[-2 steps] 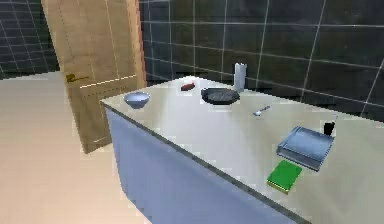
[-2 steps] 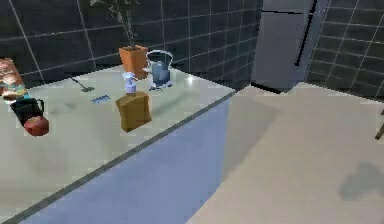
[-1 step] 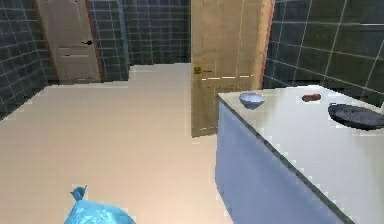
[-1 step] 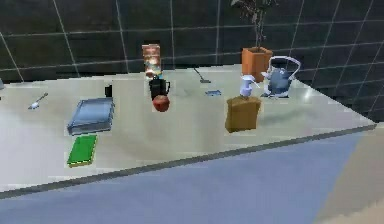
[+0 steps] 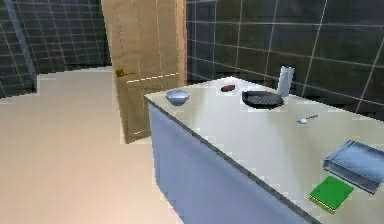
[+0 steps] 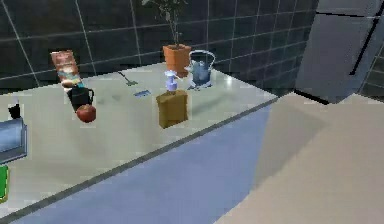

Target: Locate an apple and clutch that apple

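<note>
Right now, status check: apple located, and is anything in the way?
Likely apple: red round thing on counter, next to dark cup. Paper bag and kettle farther along, apart from it.

The counter (image 6: 110, 160) lay bare along its front strip, giving free passage. A brown bag (image 6: 171, 108) stood mid-counter. Toward the arm side view's left, a dark pot (image 6: 80, 97) and a round red item (image 6: 87, 116) stood together. A kettle (image 6: 202, 68), cup (image 6: 171, 80) and potted plant (image 6: 177, 45) crowded the wall side.
</note>
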